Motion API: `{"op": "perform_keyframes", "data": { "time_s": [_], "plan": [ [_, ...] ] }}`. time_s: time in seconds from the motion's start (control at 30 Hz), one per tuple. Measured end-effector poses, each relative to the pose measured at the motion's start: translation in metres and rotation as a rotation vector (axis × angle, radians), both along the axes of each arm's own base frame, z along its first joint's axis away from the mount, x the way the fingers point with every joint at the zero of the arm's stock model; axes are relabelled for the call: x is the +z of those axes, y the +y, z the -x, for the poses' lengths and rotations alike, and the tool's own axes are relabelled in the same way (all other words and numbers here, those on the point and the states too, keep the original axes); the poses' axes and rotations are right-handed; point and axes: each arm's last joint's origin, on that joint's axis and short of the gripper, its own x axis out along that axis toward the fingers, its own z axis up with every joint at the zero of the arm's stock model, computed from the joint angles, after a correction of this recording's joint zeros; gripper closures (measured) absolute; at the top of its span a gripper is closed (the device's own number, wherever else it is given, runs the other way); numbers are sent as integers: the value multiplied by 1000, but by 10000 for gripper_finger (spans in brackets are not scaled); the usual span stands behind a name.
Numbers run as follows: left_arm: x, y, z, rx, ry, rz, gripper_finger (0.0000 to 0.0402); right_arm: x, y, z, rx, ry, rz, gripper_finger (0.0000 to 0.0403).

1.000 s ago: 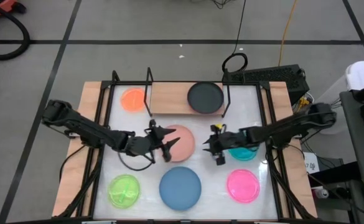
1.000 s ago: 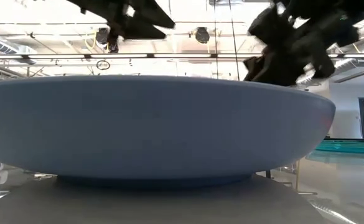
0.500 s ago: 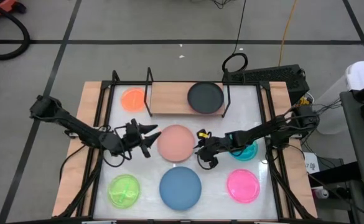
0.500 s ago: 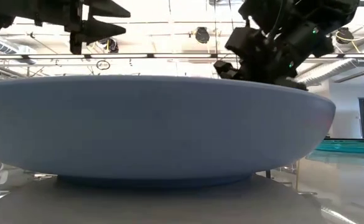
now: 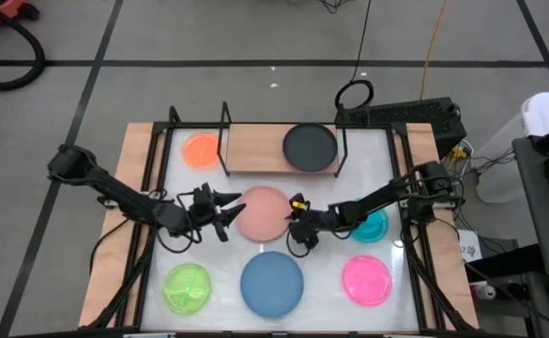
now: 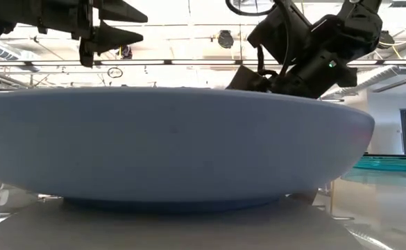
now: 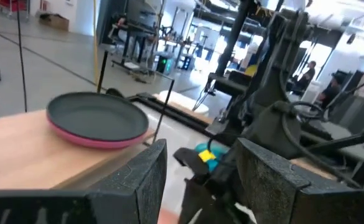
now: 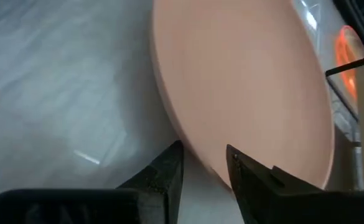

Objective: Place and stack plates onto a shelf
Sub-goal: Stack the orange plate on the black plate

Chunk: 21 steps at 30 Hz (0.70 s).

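Note:
The salmon plate lies flat mid-table. My left gripper hovers open just off its left edge, raised above the table. My right gripper is low at the plate's right edge, open with a narrow gap. A black plate sits on a magenta plate on the wooden shelf. The orange plate rests on the table left of the shelf. The lime green, blue and hot pink plates line the near side. The teal plate is partly under the right arm. My right gripper has its fingers on either side of the salmon plate's right rim, slanting down from the table's right, one finger over the plate and one outside it. I cannot tell whether they touch the rim. The plate lies flat on the table.
Thin black uprights stand at the shelf's ends. The blue plate fills the low view and hides the table behind it. Wooden side rails border the white tabletop. Cables and equipment lie on the floor beyond the far edge.
My left gripper has drawn back toward the table's left, off the salmon plate, staying open. My right gripper has moved left from beside the teal plate to the salmon plate's right rim and has come down. The plate has not moved.

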Motion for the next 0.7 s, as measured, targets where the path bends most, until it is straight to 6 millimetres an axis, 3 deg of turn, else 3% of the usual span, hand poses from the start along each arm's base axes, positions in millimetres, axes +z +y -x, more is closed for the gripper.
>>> {"op": "perform_keyframes", "data": {
  "time_s": [0.2, 0.43, 0.6, 0.7],
  "plan": [
    [-1, 0, -1, 6, 8, -5, 206, 1, 1, 0, 13, -1, -11, 387],
    [0, 0, -1, 13, -1, -9, 206, 6, 4, 3, 21, -8, 35, 399],
    [0, 3, -1, 22, -2, -10, 206, 41, 9, 7, 3, -112, 171, 400],
    [0, 3, -1, 23, -2, -10, 206, 63, 1, 10, -48, -166, 243, 401]
  ]
}}
